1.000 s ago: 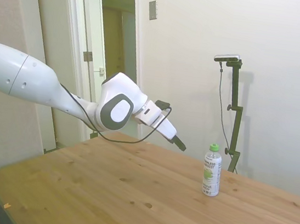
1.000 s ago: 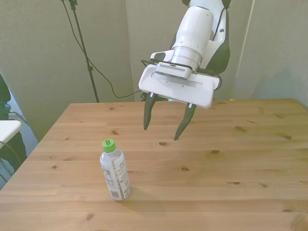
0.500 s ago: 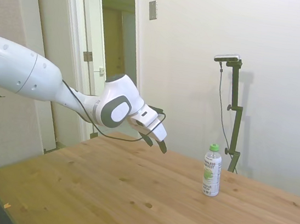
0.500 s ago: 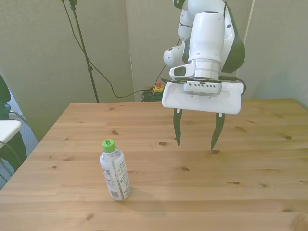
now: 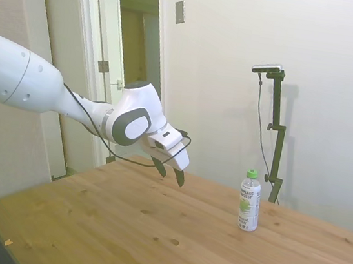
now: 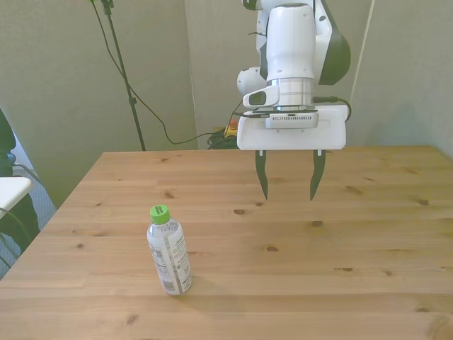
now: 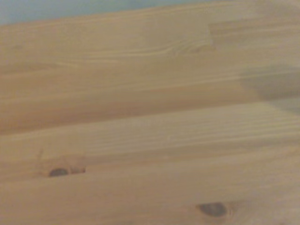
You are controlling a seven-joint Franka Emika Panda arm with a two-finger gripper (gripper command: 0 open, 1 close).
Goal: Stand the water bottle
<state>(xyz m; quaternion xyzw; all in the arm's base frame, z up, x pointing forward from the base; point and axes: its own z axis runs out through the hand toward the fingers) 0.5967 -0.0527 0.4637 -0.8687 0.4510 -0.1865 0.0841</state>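
The water bottle (image 5: pixel 249 201) (image 6: pixel 168 251) stands upright on the wooden table (image 5: pixel 150 233) (image 6: pixel 368 241), green cap on top, white label facing the cameras. It is toward the front view's left. My gripper (image 5: pixel 171 171) (image 6: pixel 289 180) hangs open above the table, fingers pointing down with nothing between them. It is well clear of the bottle, farther back on the table and toward the front view's right. The wrist view shows only bare wood planks (image 7: pixel 150 131) with dark knots.
A doorway (image 5: pixel 129 67) and plain walls lie beyond the table in the side view. Cables (image 6: pixel 141 106) run down to the floor behind the table's far edge in the front view.
The gripper has drawn back from the bottle, swung toward the front view's right and turned its fingers more steeply down. It stays open. The bottle has not moved.
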